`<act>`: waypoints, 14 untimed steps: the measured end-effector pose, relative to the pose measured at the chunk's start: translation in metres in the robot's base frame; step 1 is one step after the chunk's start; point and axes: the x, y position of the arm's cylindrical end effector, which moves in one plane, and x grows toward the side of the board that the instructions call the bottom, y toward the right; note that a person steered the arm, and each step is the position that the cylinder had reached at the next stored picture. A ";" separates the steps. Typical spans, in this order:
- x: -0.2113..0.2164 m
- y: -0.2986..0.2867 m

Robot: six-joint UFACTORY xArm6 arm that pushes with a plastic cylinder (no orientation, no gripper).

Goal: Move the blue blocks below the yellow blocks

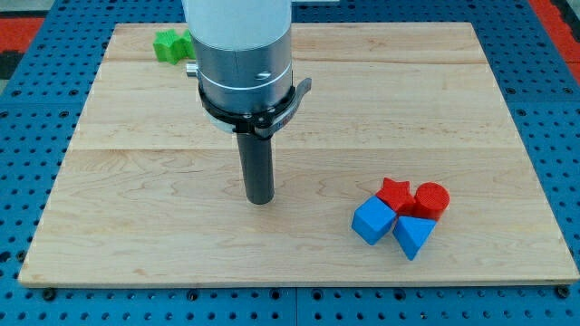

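Note:
My tip (pixel 260 200) rests on the wooden board (pixel 136 199) near its middle, well to the left of the block cluster. A blue cube (pixel 373 221) and a blue triangular block (pixel 413 235) lie at the view's lower right, touching each other. A red star block (pixel 395 194) and a red cylinder (pixel 431 200) sit just above them, in the same cluster. No yellow block shows in the view; the arm's body may hide some of the board's top.
A green block (pixel 170 45) lies at the view's top left, partly hidden behind the arm's body (pixel 243 54). The board sits on a blue perforated table (pixel 36 109).

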 end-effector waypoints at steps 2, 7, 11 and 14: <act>0.008 0.000; 0.053 0.186; 0.045 0.066; 0.075 0.164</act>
